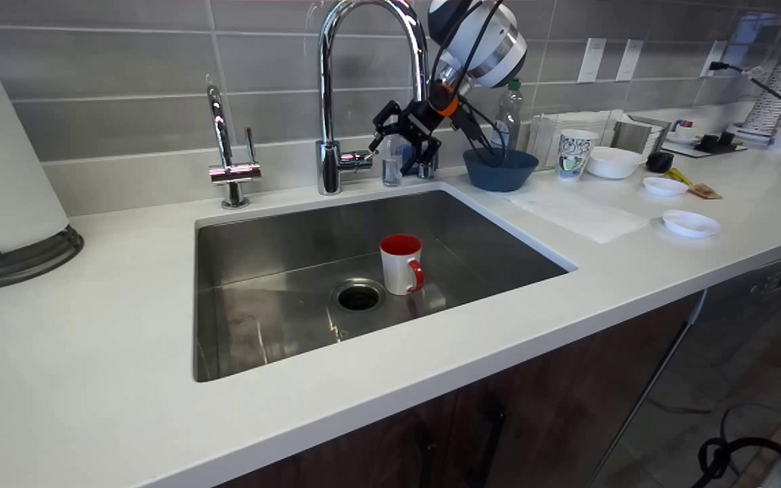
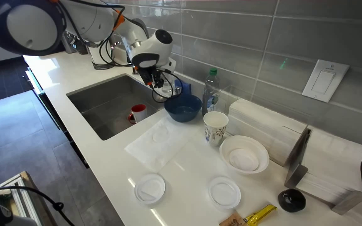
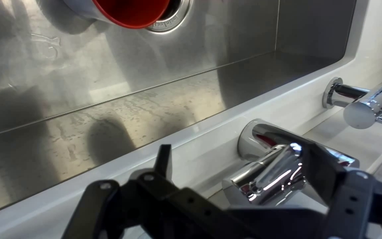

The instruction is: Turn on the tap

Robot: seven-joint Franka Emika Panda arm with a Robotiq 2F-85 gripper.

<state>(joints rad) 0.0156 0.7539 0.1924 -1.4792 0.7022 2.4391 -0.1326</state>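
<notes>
The tap [image 1: 327,102] is a tall chrome gooseneck behind the sink in an exterior view. Its side lever [image 1: 356,160] sticks out from the base towards my gripper. My gripper [image 1: 389,159] is black, tilted down, and close beside the lever. In the wrist view, my gripper [image 3: 234,149] has its fingers spread wide. The tap's base [image 3: 252,144] and the chrome lever housing [image 3: 270,179] show between and beyond them. The right finger overlaps the tap's body; I cannot tell whether it touches. In an exterior view, my gripper [image 2: 157,83] is small and the arm hides most of the tap.
A red-and-white mug [image 1: 401,271] stands in the steel sink [image 1: 262,251] by the drain. A short chrome tap [image 1: 231,173] stands left of the tall one. A small clear bottle [image 1: 392,169], a blue bowl [image 1: 501,169] and a green-capped bottle [image 2: 211,88] stand near the gripper.
</notes>
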